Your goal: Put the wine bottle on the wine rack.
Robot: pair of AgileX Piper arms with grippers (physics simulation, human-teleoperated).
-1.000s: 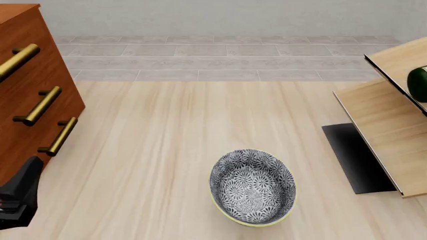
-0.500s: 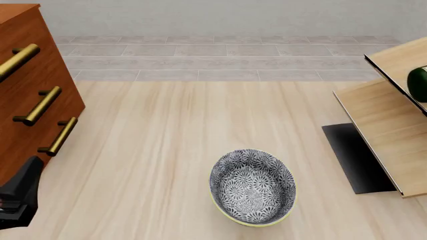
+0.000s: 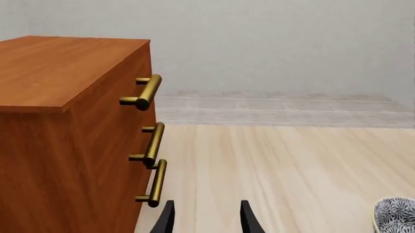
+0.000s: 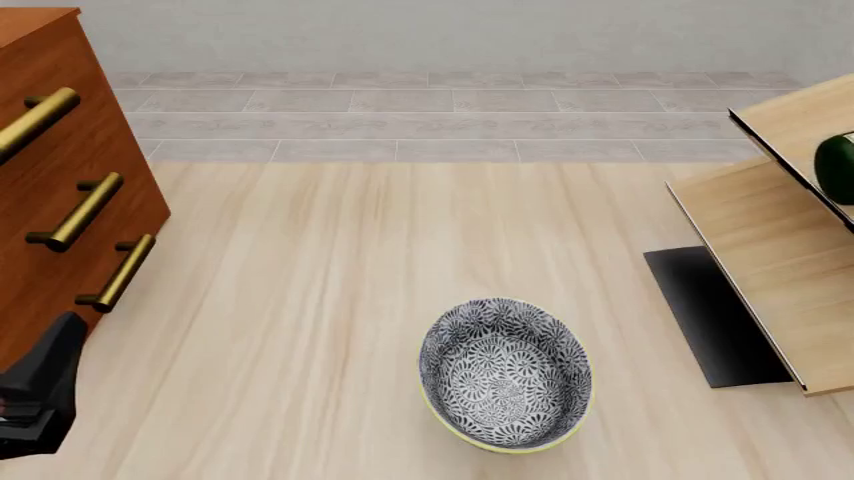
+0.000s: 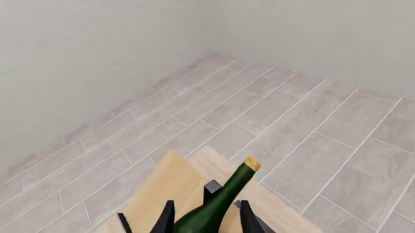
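Note:
The wine bottle (image 5: pixel 217 206), dark green with a tan cork, lies slanted on the light wooden wine rack (image 5: pixel 165 187). In the front view only a bit of its green body (image 4: pixel 839 166) shows at the right edge, on the rack's slanted panels (image 4: pixel 781 260). My right gripper (image 5: pixel 207 221) is open, with its fingers on either side of the bottle's body and a gap on one side. It is out of the front view. My left gripper (image 3: pixel 206 221) is open and empty, low over the table beside the drawer cabinet.
A reddish-brown drawer cabinet (image 4: pixel 60 180) with brass handles stands at the left; it also shows in the left wrist view (image 3: pixel 71 136). A patterned bowl (image 4: pixel 505 374) sits on the table near the front middle. The left arm (image 4: pixel 38 395) rests at the lower left.

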